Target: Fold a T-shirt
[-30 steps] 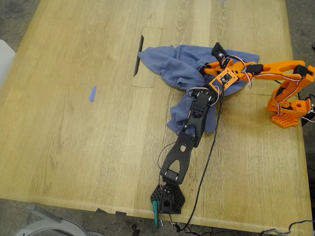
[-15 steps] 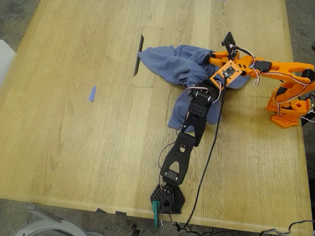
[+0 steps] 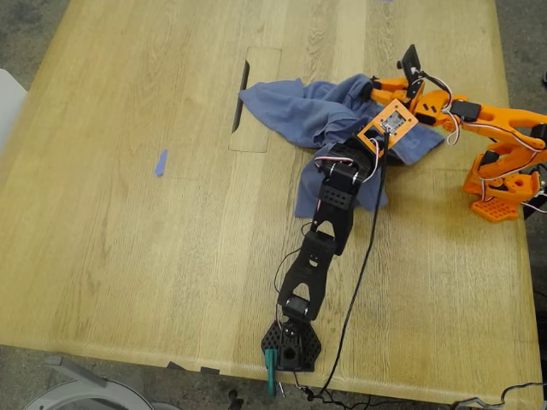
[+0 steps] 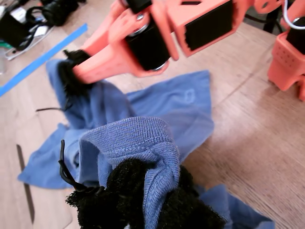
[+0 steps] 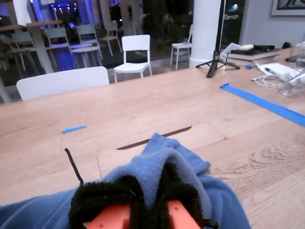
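Note:
The periwinkle-blue T-shirt lies crumpled on the wooden table, toward the exterior view's right. My first gripper, on the black arm, is shut on a bunched fold of the T-shirt; its black padded fingers pinch ribbed fabric. My second gripper, on the orange arm, is shut on another raised fold just beyond it. In the second wrist view its black pads clamp blue cloth. The orange gripper also shows in the first wrist view, gripping cloth. The shirt's small outlined print is visible in the first wrist view.
A tiny blue scrap lies on the table toward the exterior view's left. A dark slot with an inset panel sits beside the shirt. The orange base and black base stand near table edges, with a black cable between.
My second gripper has moved toward the table's far edge, lifting its fold of cloth. My first gripper shifted slightly the same way. The shirt's edge at the exterior view's right drew inward.

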